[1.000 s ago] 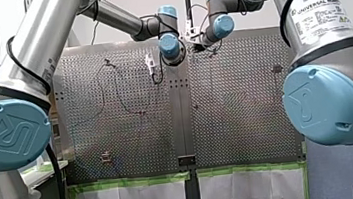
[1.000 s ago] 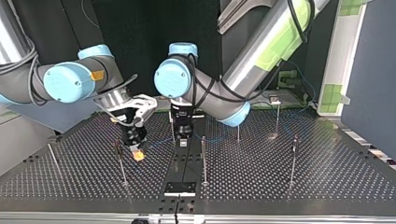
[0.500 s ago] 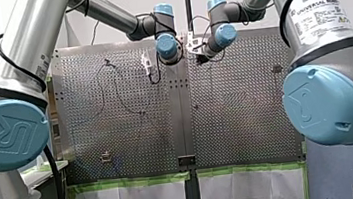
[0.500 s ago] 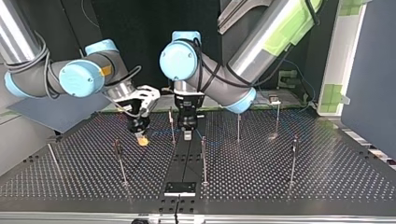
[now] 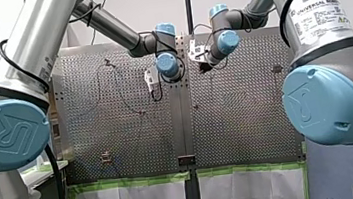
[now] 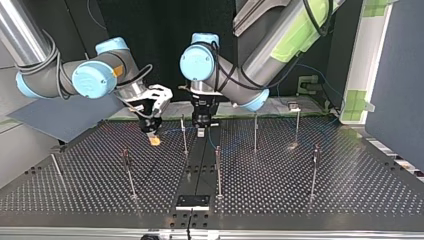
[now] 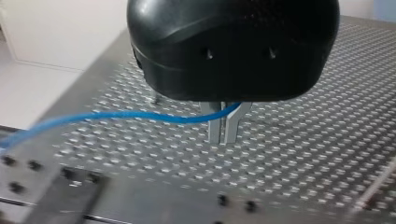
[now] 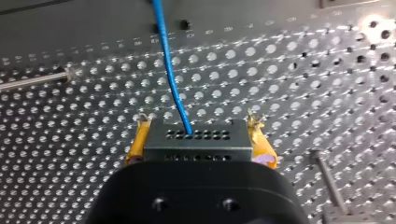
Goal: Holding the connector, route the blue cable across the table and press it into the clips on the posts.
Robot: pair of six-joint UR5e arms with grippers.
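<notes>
In the right wrist view, the right gripper (image 8: 197, 128) holds the connector (image 8: 219, 148), a dark block with rows of small holes, clamped between its yellow pads (image 8: 262, 148). The block's long axis runs across from pad to pad. The blue cable (image 8: 170, 79) leaves the block's holed face and points straight ahead of the gripper over the perforated bench (image 8: 327, 93). It bends slightly as it goes.

In the left wrist view, the left gripper (image 7: 224, 125) has its metal fingers (image 7: 214, 128) drawn narrow, nipping the cable between them. From there the cable runs out sideways in a long, shallow arc above the bench, roughly level with it and at right angles to the fingers.

In the top view, my right arm enters from the upper left. Its gripper (image 6: 155, 141) hangs above the bench, left of centre in the frame, yellow tip down. My left arm comes from the upper right, and its gripper (image 6: 201, 131) hangs at centre, just right of a thin post (image 6: 184, 136). A faint blue line links the two grippers, lying across the frame. More posts (image 6: 217, 170) stand upright, scattered over the bench.

In the front view, both grippers sit high in the frame on either side of the centre seam. I cannot tell there how their fingers stand.
</notes>
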